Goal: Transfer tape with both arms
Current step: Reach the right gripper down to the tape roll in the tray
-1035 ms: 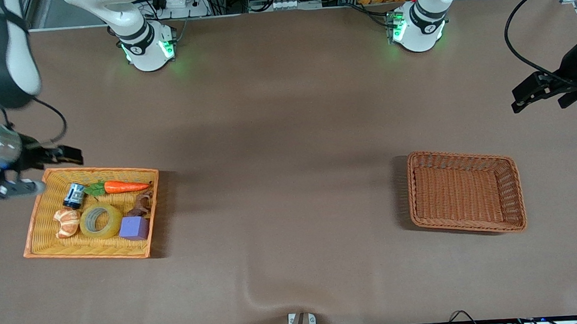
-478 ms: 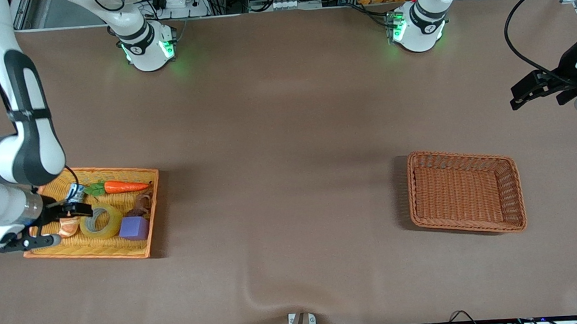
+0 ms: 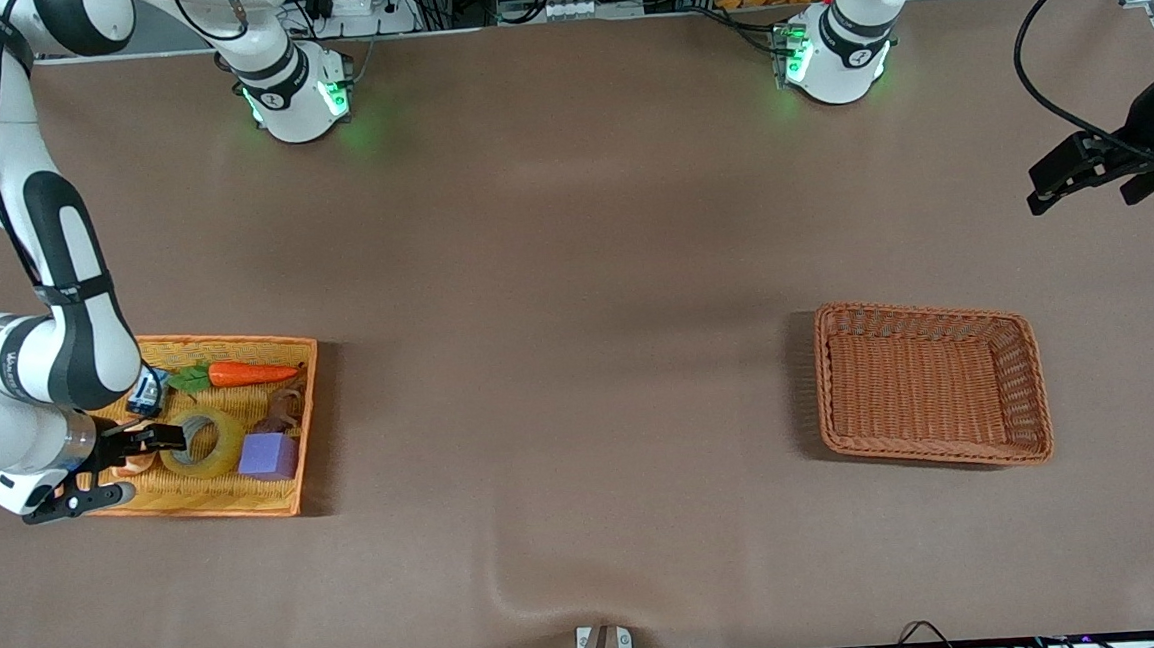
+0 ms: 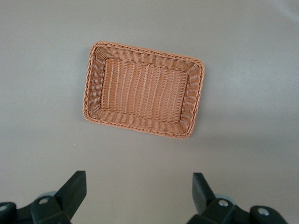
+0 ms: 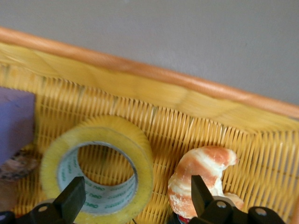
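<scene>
The right gripper (image 3: 148, 440), fingers apart, hung low over the tape (image 3: 202, 442); one finger probably should enter its core; the left gripper (image 3: 1079, 173) waited, open

You find faint green print on the tape (image 5: 100, 165) inner core, too small to read; the small can carries a printed label too.
</scene>
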Available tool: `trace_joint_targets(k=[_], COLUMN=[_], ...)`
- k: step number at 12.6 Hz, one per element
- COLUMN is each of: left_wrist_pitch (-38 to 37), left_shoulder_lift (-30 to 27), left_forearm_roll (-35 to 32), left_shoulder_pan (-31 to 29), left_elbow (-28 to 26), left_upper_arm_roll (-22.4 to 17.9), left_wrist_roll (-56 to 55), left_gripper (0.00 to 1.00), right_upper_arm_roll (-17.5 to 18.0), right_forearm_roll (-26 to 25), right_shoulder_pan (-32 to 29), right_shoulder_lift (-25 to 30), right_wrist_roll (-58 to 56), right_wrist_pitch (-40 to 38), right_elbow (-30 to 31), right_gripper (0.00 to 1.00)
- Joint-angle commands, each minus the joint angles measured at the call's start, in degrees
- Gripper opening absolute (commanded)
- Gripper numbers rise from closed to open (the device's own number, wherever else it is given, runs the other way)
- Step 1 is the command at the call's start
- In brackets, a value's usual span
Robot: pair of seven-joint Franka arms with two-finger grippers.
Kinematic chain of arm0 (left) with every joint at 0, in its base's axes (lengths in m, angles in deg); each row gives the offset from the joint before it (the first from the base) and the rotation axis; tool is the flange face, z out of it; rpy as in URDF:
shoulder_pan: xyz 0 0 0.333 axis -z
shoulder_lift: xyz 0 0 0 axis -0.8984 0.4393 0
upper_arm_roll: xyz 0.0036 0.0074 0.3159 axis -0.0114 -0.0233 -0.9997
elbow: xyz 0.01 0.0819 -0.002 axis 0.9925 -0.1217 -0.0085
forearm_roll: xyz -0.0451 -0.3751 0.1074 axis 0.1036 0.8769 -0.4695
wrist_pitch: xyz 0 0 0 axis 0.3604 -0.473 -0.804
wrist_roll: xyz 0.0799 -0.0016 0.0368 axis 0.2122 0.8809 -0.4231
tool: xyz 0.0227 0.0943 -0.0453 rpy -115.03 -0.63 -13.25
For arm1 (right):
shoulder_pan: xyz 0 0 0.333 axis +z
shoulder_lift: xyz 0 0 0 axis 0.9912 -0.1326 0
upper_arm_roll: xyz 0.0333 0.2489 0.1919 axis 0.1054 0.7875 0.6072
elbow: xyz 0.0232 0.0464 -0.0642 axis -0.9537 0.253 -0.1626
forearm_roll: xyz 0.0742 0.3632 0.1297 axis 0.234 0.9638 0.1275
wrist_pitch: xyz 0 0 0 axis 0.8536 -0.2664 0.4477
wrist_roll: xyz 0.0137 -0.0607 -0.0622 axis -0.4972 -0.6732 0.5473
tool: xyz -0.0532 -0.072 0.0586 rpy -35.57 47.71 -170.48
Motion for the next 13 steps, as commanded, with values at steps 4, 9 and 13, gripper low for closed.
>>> trace_joint_targets(k=[4, 9, 13], left_wrist_pitch=[0.0, 0.2, -0.5], left_shoulder_lift=[-0.5, -0.8, -0.8], left_forearm_roll=[-1.2, -1.2, -1.2], left_shoulder_pan=[0.6, 0.7, 0.7], left_elbow=[0.3, 0.3, -0.3], left_upper_arm_roll=[-0.1, 0.0, 0.1], left_wrist_roll=[-0.5, -0.5, -0.2], left_gripper=[1.00, 1.00, 1.00], right_upper_arm_roll=[0.6, 0.6, 0.6], right_forearm_roll=[1.0, 0.8, 0.8], right_shoulder_pan=[-0.6, -0.2, 0.0], right_shoulder_lift=[-1.4, -1.0, -0.9], right_wrist_roll=[2.9, 6.6, 6.7], right_wrist_pitch=[-4.5, -5.7, -5.7], right_elbow=[-0.1, -0.4, -0.5], right_gripper=[1.00, 1.00, 1.00])
